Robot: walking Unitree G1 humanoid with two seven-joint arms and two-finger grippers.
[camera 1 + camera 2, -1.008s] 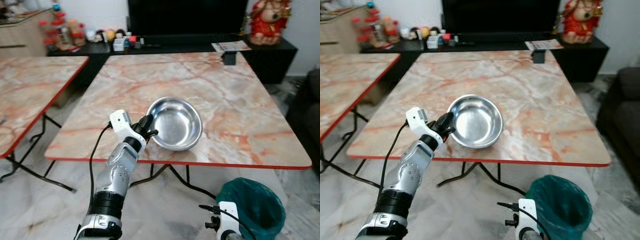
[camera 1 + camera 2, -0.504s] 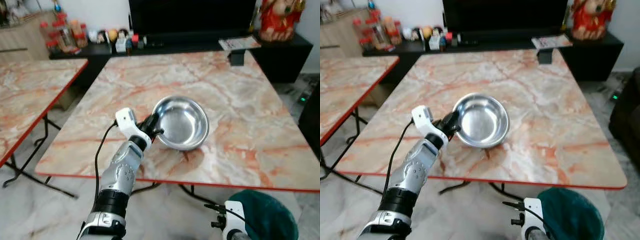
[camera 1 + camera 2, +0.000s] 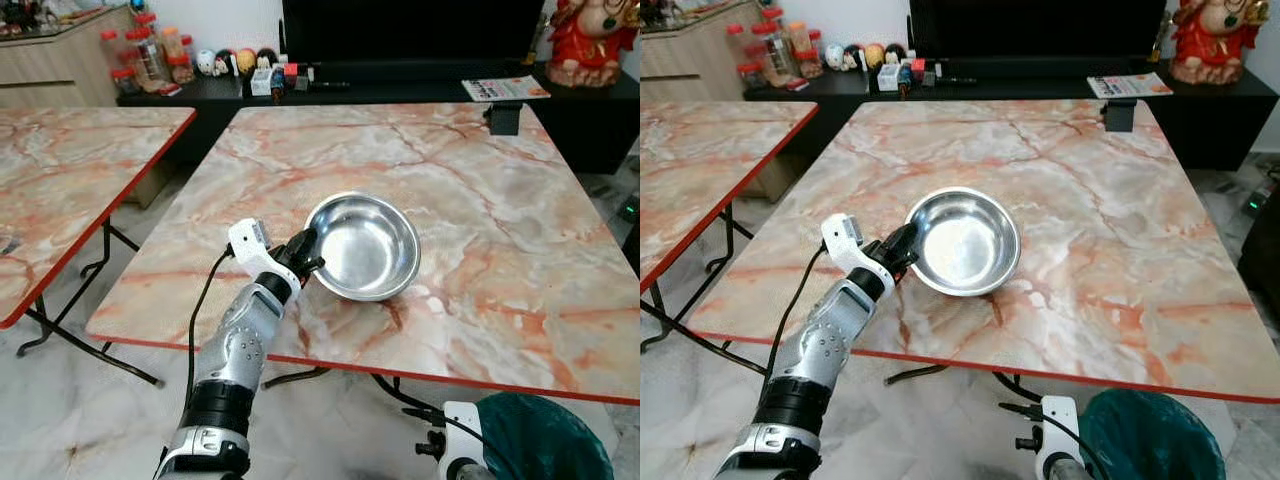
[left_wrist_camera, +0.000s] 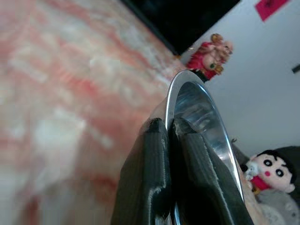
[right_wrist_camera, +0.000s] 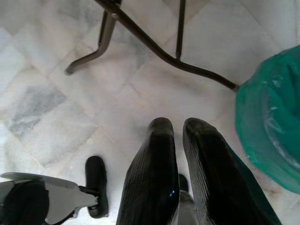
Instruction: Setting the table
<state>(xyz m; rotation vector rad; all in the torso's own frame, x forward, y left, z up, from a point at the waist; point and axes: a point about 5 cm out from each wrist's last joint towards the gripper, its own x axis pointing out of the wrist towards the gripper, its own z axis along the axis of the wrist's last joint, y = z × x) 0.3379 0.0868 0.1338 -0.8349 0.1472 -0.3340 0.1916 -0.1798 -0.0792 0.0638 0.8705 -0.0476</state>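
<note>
A single steel bowl is held in the air above a marble-patterned table with a red edge, nearer the tabletop's front edge than its far edge and about midway between the left and right edges. The left gripper reaches up over that front edge and pinches the bowl's near left rim. In the left wrist view its two black fingers are pressed together with the thin metal rim clamped between them, one finger inside the bowl and one outside. A rim pinch like this suits a wide, shallow bowl that the fingers could not span, and it lets the arm slide or lift the bowl to a place setting. The bowl is clear of the tabletop, so the judgement is that it is being carried.

The right gripper hangs low beside the robot, pointing at the tiled floor, idle. Its fingers sit close together with only a slim gap and hold nothing. Beside it stands one bin lined with a green bag, below the table's front right corner.

One small dark box stands at the tabletop's far right corner. A second table of the same pattern stands to the left. No other dishes are seen on the main table, so the setting looks barely begun.
</note>
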